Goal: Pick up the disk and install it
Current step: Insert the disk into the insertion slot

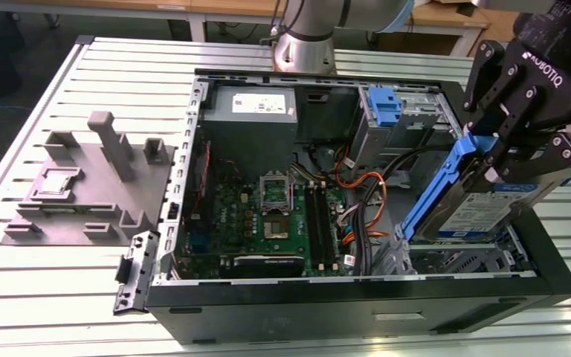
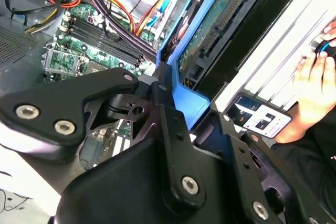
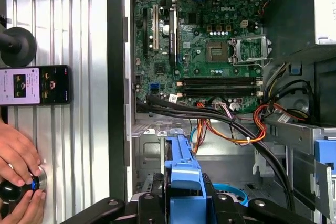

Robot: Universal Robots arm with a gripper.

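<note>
The disk (image 1: 476, 212), silver with a white-and-blue label and framed by a blue carrier, hangs tilted over the drive bay at the exterior view's right end of the open computer case (image 1: 365, 305). My black gripper (image 1: 501, 158) is shut on the carrier's upper end. In the first wrist view the disk (image 3: 181, 163) appears edge-on as a blue strip between the fingers (image 3: 149, 205), above the bay's metal floor. In the second wrist view the blue frame (image 2: 185, 100) is clamped and the disk's green circuit side (image 2: 220, 30) faces the camera.
Inside the case lie a green motherboard (image 1: 265, 212), orange and black cables (image 1: 365, 201) and another blue carrier (image 1: 385, 108) in the rear cage. A grey fixture (image 1: 87, 186) sits on the slatted table. A person's hand (image 3: 18, 158) and a phone (image 3: 34, 85) are beside the case.
</note>
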